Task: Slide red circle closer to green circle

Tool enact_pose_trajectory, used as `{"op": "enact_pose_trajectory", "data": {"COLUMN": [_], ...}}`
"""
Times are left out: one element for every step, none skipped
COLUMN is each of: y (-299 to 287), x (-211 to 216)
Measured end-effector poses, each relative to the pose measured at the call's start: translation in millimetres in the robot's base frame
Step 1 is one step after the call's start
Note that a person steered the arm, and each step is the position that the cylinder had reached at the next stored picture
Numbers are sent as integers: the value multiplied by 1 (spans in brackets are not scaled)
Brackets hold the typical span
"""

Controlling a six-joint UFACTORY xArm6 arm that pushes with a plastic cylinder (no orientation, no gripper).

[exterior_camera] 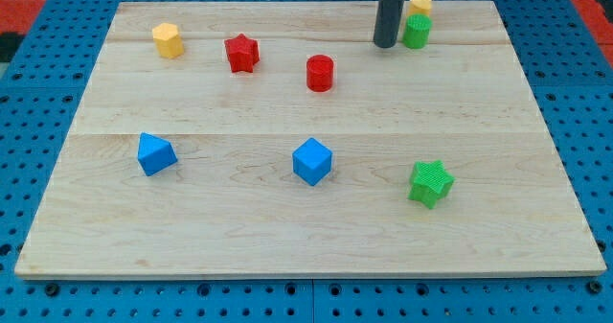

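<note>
The red circle [320,73] is a short red cylinder in the upper middle of the wooden board [306,208]. The green circle [417,31] is a green cylinder near the board's top edge, to the view's right of the red one. The dark rod comes down from the view's top, and my tip [385,45] rests on the board just left of the green circle. The tip is up and to the right of the red circle, well apart from it.
A yellow block [420,4] sits right behind the green circle. A red star [242,53] and a yellow hexagon [168,40] lie at upper left. Two blue blocks [155,154] [312,161] and a green star [430,183] lie lower down.
</note>
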State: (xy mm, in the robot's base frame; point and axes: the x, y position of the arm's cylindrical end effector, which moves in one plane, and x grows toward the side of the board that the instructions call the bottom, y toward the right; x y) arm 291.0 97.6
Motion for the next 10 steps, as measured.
{"op": "enact_pose_trajectory", "data": {"y": [-14,-25,-46,-78,-116,-118,-118,-106,-95,-71], "x": [20,51,103,111,99,73,58,58,58,56]}}
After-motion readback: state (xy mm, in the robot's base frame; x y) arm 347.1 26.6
